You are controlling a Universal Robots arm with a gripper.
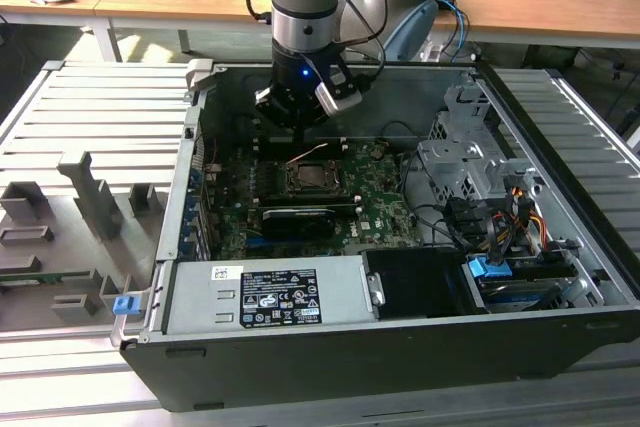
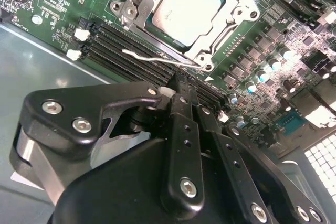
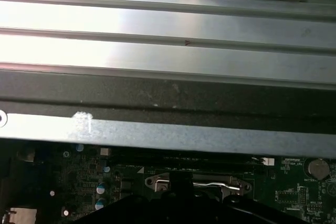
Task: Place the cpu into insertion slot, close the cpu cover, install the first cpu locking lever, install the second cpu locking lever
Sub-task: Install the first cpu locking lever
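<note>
Grey ribbed tabletop bears the open case (image 1: 300,387); we see the cpu (image 2: 181,9) seated in the slot (image 2: 149,20), with the gripper (image 2: 176,91) pressed together, empty, just beyond its far side.

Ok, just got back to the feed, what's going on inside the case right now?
The arm's gripper hangs low over the motherboard in the open computer case, right beside the insertion slot. The cpu already sits in the slot, and the cpu cover lies down around it. One thin locking lever runs along the slot's edge, seemingly not yet latched.
</note>
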